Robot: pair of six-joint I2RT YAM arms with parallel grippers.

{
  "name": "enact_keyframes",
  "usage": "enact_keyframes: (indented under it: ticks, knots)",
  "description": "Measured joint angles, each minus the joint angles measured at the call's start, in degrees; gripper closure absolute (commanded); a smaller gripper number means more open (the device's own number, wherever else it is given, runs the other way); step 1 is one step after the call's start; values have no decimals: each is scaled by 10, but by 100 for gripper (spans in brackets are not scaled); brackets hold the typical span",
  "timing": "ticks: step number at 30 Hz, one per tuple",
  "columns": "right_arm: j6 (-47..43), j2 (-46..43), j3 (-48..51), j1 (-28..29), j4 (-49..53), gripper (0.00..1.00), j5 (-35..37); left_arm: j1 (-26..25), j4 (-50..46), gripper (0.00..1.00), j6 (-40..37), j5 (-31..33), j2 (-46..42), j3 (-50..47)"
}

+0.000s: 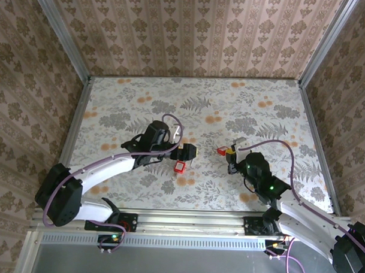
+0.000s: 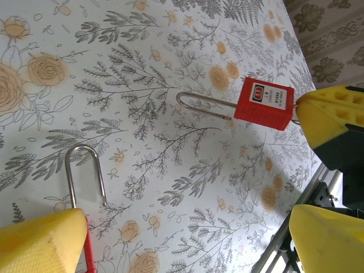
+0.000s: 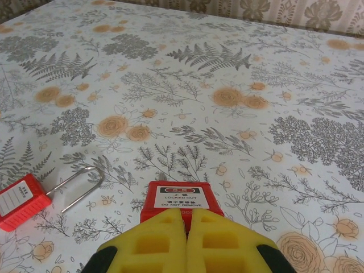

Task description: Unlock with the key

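Presently entered: item one, a red safety padlock [image 3: 182, 197], is found at the very tips of the right end effector [image 3: 190, 213], whose yellow pads [image 3: 165, 239] are pressed together along a single seam. What is clamped between them is hidden; a thin metal sliver seen between lock base and pad in the left wrist view is judged to be the key [image 2: 296, 116], seated in the keyway. The long axis of this lock is laid in line with those pads, its shackle [image 2: 199, 102] directed away from them, so any turn of the key would be made by rolling that wrist about the same axis. The body is lifted well clear of the floral desk [image 1: 261, 115]. Item two, a second padlock [image 1: 179, 167], is laid flat on the desk, well apart from the first. The left end effector [image 1: 189, 152] is held wide open near it; item one lies ahead of it and to its right, gripped by the right one, and would probably need steadying from that side.
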State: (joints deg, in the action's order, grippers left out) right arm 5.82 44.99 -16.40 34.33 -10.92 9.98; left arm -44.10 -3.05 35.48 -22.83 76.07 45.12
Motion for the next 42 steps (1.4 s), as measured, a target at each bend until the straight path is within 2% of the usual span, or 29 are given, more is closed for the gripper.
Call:
enact_keyframes:
  ticks: [18, 28, 35, 42]
  knots:
    - [83, 73, 1, 4, -28, 98, 9, -6, 0, 8, -9, 2, 15, 4]
    - [114, 86, 12, 7, -25, 96, 45, -6, -5, 8, -14, 4, 16, 5]
    - [144, 52, 42, 26, -9, 94, 78, -13, -9, 8, -19, 6, 30, 17]
    - [161, -13, 76, 69, -2, 91, 110, -20, -10, 8, -21, 8, 38, 22]
